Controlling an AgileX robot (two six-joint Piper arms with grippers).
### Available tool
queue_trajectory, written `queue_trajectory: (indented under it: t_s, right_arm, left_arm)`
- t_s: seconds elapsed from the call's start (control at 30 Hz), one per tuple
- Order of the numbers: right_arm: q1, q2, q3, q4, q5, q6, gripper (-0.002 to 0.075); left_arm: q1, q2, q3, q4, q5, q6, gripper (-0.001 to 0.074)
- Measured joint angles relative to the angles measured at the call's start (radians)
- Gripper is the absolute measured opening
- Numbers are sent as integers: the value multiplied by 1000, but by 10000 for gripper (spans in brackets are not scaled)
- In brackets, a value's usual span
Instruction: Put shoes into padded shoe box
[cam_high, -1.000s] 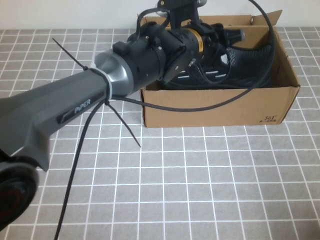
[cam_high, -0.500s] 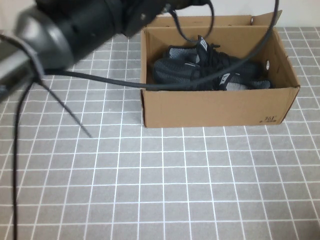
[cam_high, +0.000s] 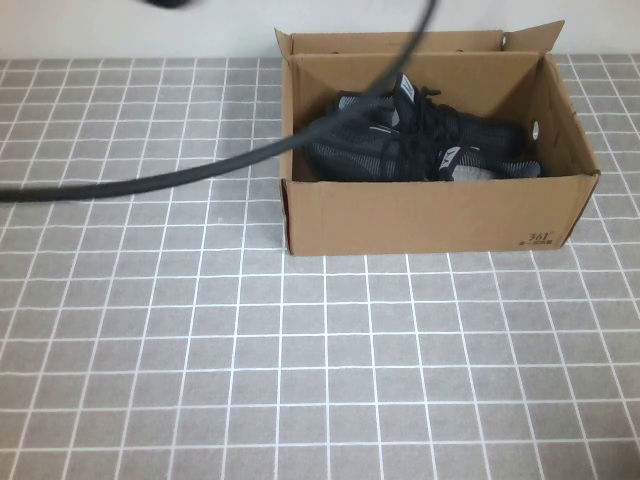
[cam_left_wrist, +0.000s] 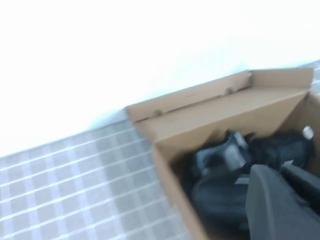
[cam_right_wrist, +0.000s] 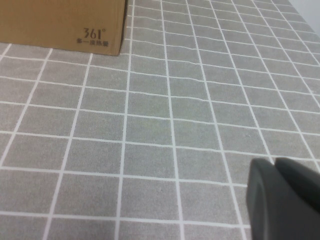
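The pair of black sneakers lies inside the brown cardboard shoe box at the back of the table, flaps open. In the left wrist view the box and the shoes show blurred below my left gripper, which is raised above the box's left end, shut and empty. My right gripper is shut and empty, low over the tiled cloth to the right of the box's printed corner. Neither gripper shows in the high view.
A black cable of the left arm hangs across the high view from the left edge over the box. The table carries a grey cloth with a white grid. A white wall stands behind the box.
My left arm has pulled up and away to the left out of the box and left the high view. Both shoes stay in the box. The right arm has not moved.
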Motion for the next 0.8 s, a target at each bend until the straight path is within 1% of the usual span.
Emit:
queue_trajectory:
  t_s: [0.1, 0.17, 0.27, 0.43, 0.53, 0.63, 0.7, 0.8]
  right_arm:
    - [0, 0, 0, 0, 0, 0, -8]
    - [0, 0, 0, 0, 0, 0, -8]
    - [0, 0, 0, 0, 0, 0, -8]
    - [0, 0, 0, 0, 0, 0, -8]
    - [0, 0, 0, 0, 0, 0, -8]
    - [0, 0, 0, 0, 0, 0, -8]
    - [0, 0, 0, 0, 0, 0, -8]
    - [0, 0, 0, 0, 0, 0, -8]
  left_arm:
    - [0, -89, 8, 0, 80, 28, -1]
    - [0, -160, 46, 0, 92, 31, -1]
    - [0, -273, 155, -2, 88, 31, -1]
    - [0, -476, 414, -63, 83, 31, -1]
    - [0, -592, 569, -106, 44, 29, -1]
    - [0, -700, 705, -139, -34, 19, -1]
    - [0, -768, 766, -150, -86, 19, -1]
    - [0, -842, 803, -155, -113, 15, -1]
